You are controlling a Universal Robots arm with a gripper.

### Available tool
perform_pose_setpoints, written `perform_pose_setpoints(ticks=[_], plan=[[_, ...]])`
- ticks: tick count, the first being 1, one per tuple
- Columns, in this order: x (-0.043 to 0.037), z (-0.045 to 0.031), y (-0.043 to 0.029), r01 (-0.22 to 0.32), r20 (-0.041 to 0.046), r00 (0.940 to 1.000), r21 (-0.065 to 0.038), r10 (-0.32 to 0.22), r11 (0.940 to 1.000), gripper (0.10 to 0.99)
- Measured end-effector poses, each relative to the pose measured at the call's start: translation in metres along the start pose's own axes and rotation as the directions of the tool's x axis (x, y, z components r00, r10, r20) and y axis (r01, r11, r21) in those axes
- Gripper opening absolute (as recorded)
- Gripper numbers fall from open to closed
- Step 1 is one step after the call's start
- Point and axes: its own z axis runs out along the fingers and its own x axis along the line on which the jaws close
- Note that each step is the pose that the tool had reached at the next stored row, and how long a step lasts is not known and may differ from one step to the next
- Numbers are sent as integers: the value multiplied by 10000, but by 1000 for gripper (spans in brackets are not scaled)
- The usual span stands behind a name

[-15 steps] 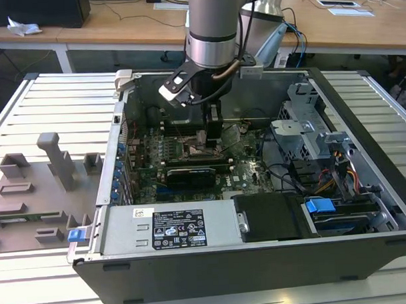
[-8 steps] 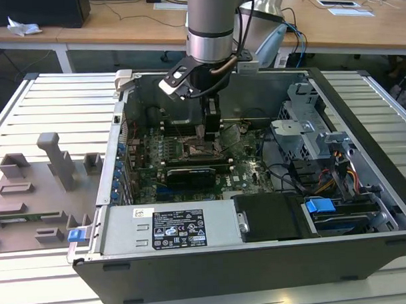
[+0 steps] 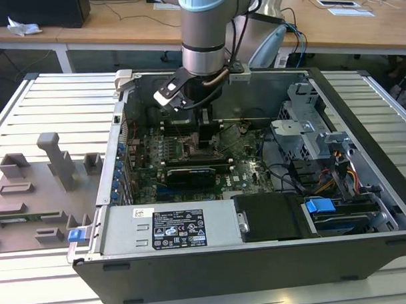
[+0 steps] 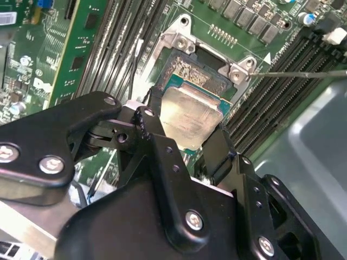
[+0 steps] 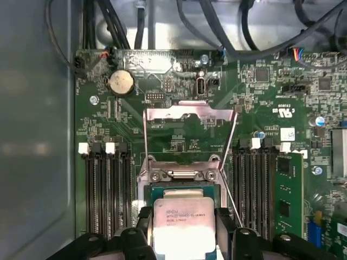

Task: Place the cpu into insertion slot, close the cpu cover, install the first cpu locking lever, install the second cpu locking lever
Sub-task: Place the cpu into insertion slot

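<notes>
Black tower case (image 3: 194,272) lies open on its side, so I reach the green motherboard (image 5: 260,103) from above. Silver-blue arm (image 3: 205,32) points straight down. Thin silver-framed cpu cover (image 5: 190,112) stands flipped up past the fingertips, baring the dark square insertion slot (image 4: 192,73). Black two-finger gripper (image 5: 184,233) clamps the silver-topped square cpu (image 4: 190,115) by opposite edges, over the slot; seating unclear.

Support: pale slatted metal table (image 3: 61,103) | on it: open dark-grey computer case (image 3: 260,263), grey moulded fixture tray (image 3: 31,205) at exterior view's left
</notes>
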Motion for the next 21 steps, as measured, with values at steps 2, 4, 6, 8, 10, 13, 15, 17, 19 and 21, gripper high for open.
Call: perform_pose_setpoints(ticks=[2,4,6,8,10,13,15,17,19,21], plan=[[-6,51,-14,-1,0,10000,0,1,10000,545],[-11,77,-34,0,3,10000,1,0,10000,545],[-19,103,-39,-1,-1,10000,-1,1,10000,545],[-20,124,-40,-2,0,10000,0,2,10000,545],[-20,142,-40,-1,1,10000,0,1,10000,545],[-18,166,-41,0,0,10000,0,0,10000,545],[-18,174,-42,-1,1,10000,1,1,10000,545],[-18,188,-42,0,2,10000,1,0,10000,545],[-22,191,-42,-1,0,10000,-1,1,10000,545],[-23,198,-42,-1,1,10000,0,1,10000,545]])
